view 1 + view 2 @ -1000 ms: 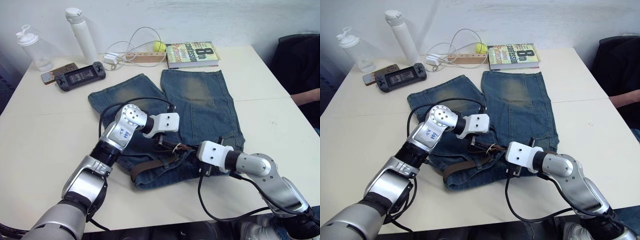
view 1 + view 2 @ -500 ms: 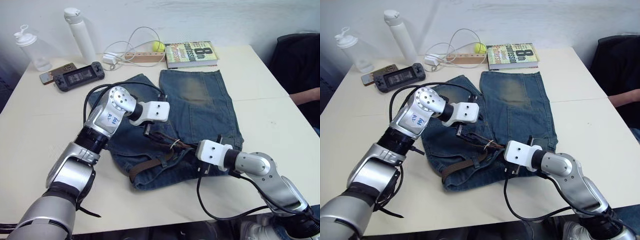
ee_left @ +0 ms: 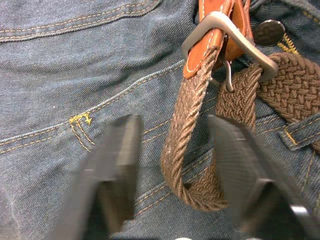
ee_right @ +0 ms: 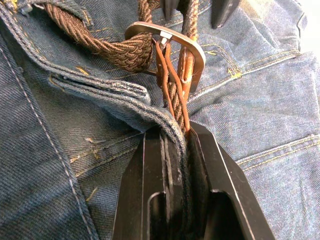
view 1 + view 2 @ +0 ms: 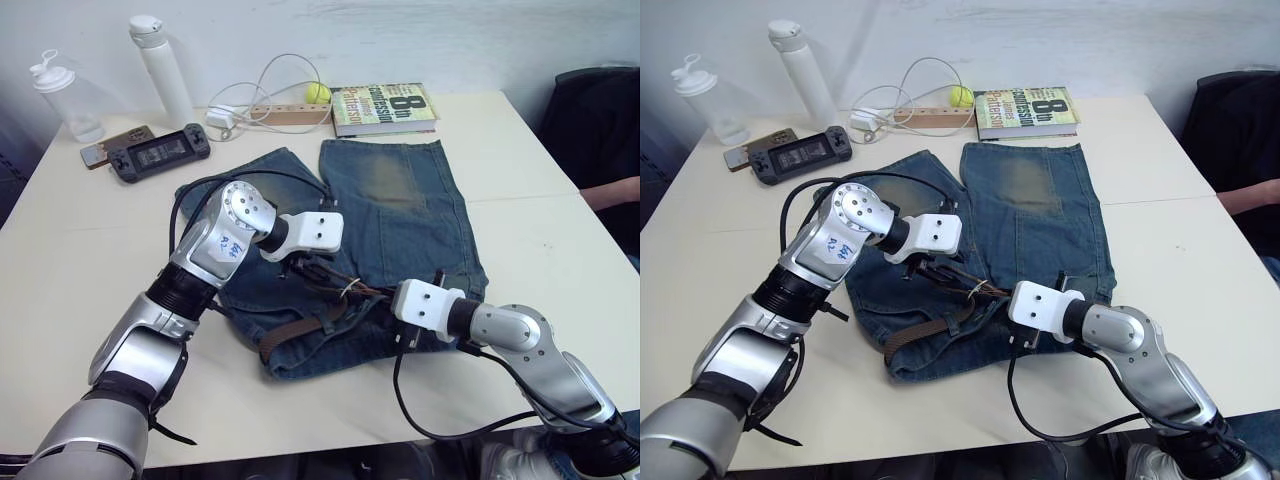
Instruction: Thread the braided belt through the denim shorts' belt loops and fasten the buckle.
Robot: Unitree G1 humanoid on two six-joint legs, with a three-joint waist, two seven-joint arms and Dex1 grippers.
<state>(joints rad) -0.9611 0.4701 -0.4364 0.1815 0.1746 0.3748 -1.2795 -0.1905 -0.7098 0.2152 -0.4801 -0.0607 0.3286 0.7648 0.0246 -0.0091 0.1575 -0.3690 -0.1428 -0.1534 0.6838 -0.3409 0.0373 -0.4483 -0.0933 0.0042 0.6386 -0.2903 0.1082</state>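
Left eye view: the left gripper [image 5: 312, 268] has risen a little further above the denim shorts [image 5: 400, 210]. Left wrist view: its fingers [image 3: 117, 160] stand wide apart, empty, straddling the braided belt [image 3: 185, 135] loop below the buckle [image 3: 220, 30]. Right wrist view: the right gripper [image 4: 175, 150] is clamped on belt and waistband.

Only readable thing on the table is the book [image 5: 384, 108] at the far edge, its cover has a big "8th" on it, and the smaller words next to that are too tiny to make out. There's also some blue handwriting on the left arm's silver casing [image 5: 228, 248], but I can't tell what it says.
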